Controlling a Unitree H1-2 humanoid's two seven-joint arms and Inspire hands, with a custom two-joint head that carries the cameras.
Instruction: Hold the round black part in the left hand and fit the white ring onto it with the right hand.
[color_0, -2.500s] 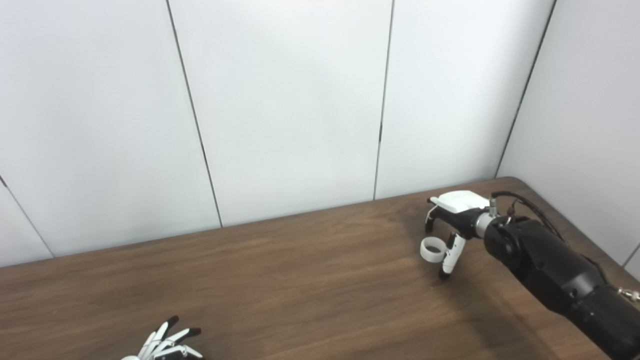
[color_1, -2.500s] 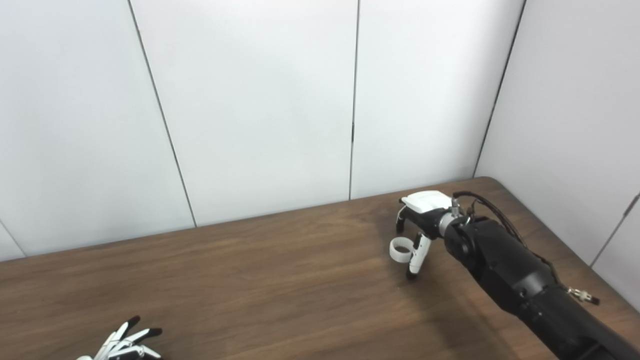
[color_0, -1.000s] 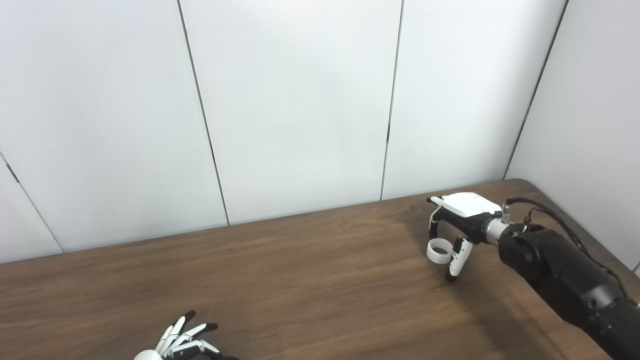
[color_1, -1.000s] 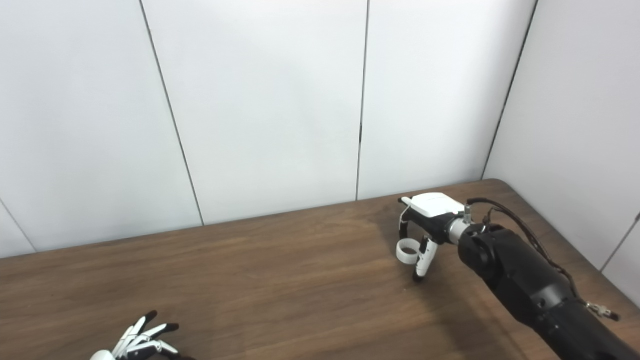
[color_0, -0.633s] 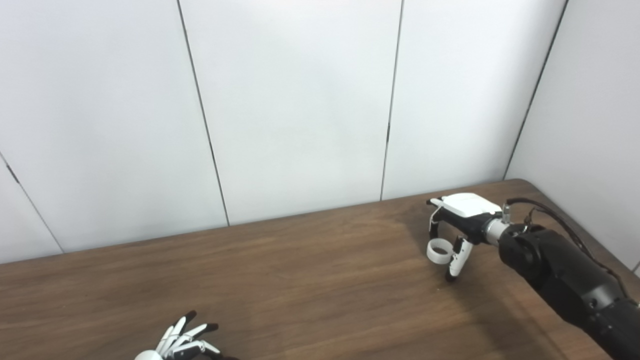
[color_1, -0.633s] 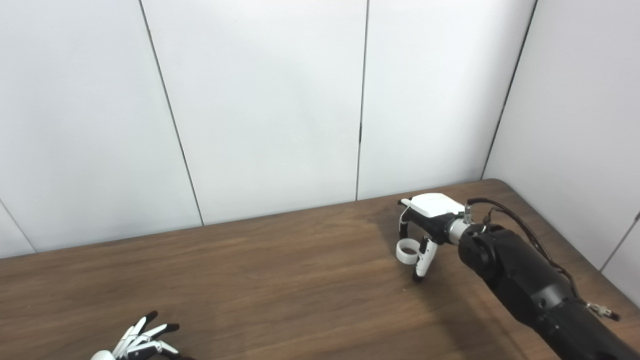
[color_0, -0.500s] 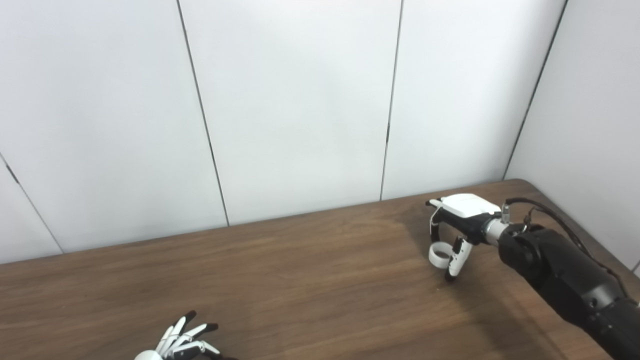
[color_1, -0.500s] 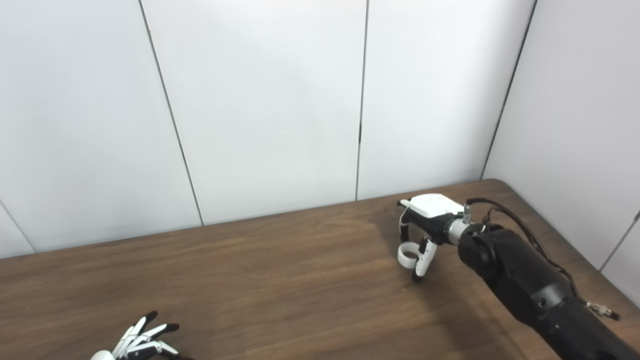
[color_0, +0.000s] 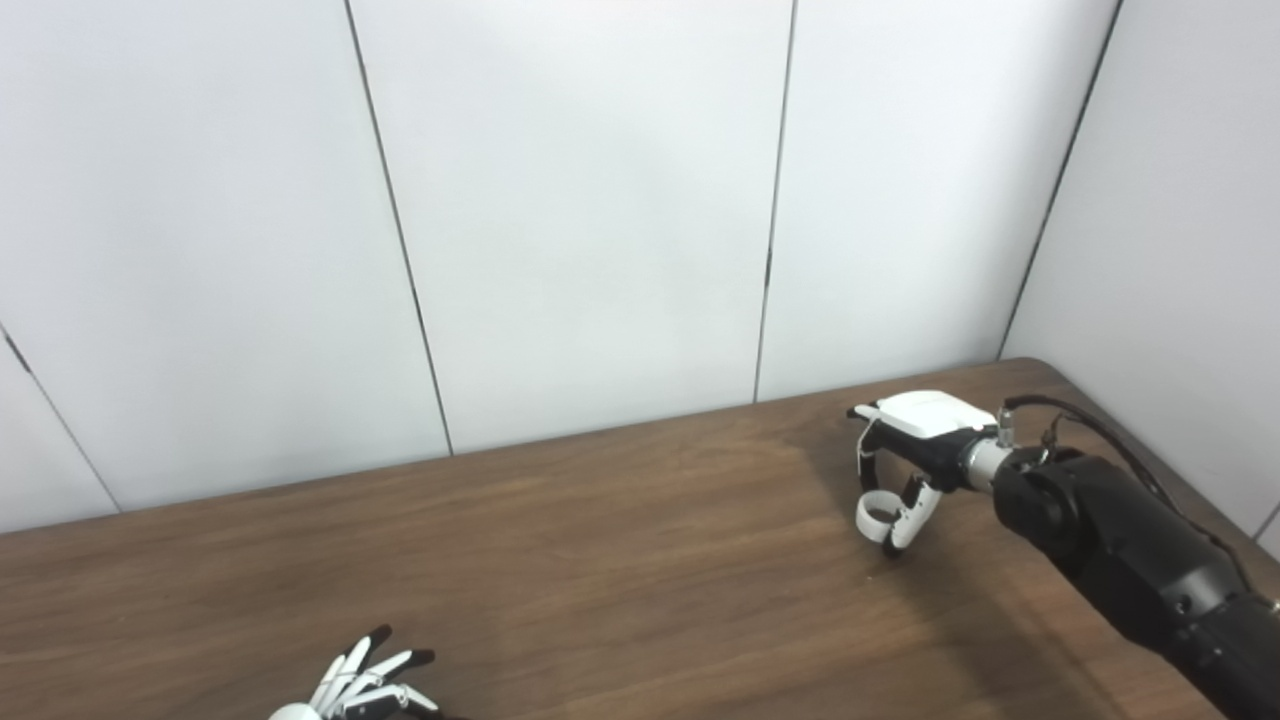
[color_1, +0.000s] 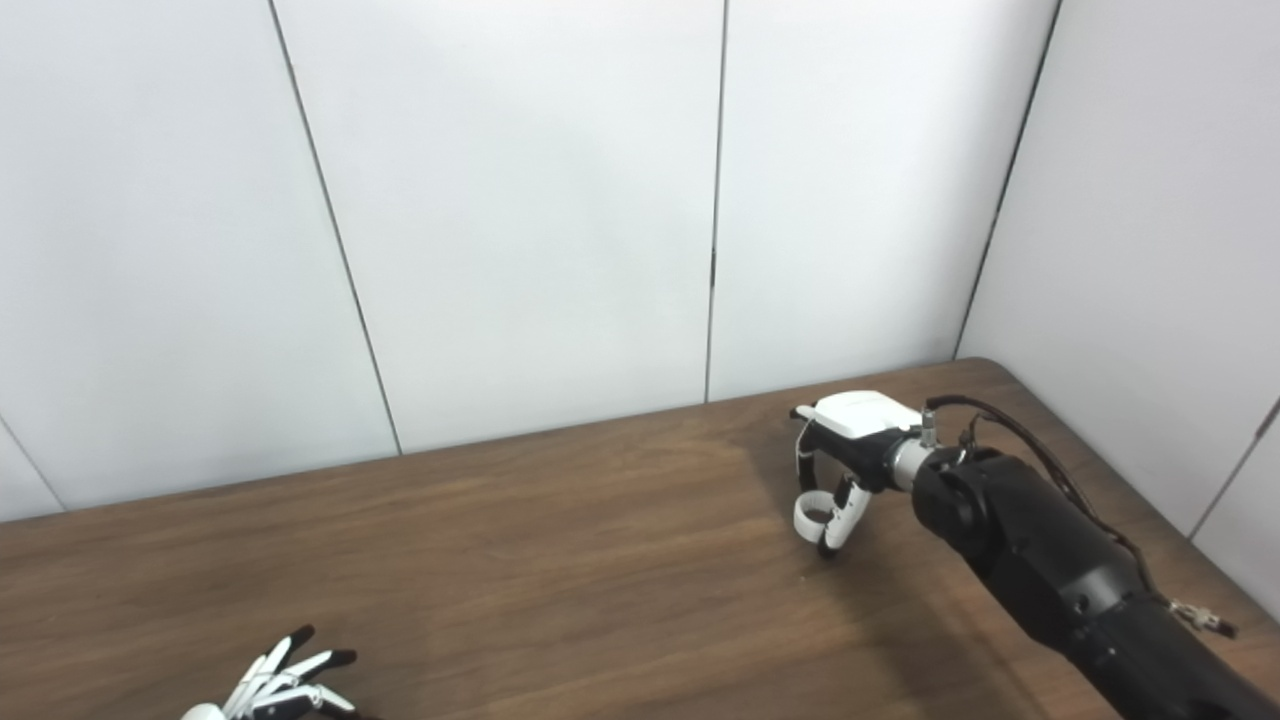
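Observation:
The white ring (color_0: 873, 514) is at the far right of the wooden table (color_0: 600, 560), tilted on edge. My right hand (color_0: 905, 470) arches over it, fingers on its far side and thumb (color_0: 908, 518) pressed to its near side, so the hand is shut on the ring. Whether the ring still touches the table is unclear. My left hand (color_0: 355, 685) shows only its spread fingers at the bottom left edge, open and holding nothing. No round black part appears in either view.
White wall panels (color_0: 600, 220) stand right behind the table's back edge, and another wall (color_0: 1180, 250) runs along its right side. The table's rounded far right corner (color_0: 1035, 365) lies just behind my right hand. My black right forearm (color_0: 1120, 540) crosses the table's right part.
My right thumb and fingers have drawn together on the ring, which was already tipped up beside the thumb before and is now pinched. The left hand has moved a little to the right; the camera shifted slightly.

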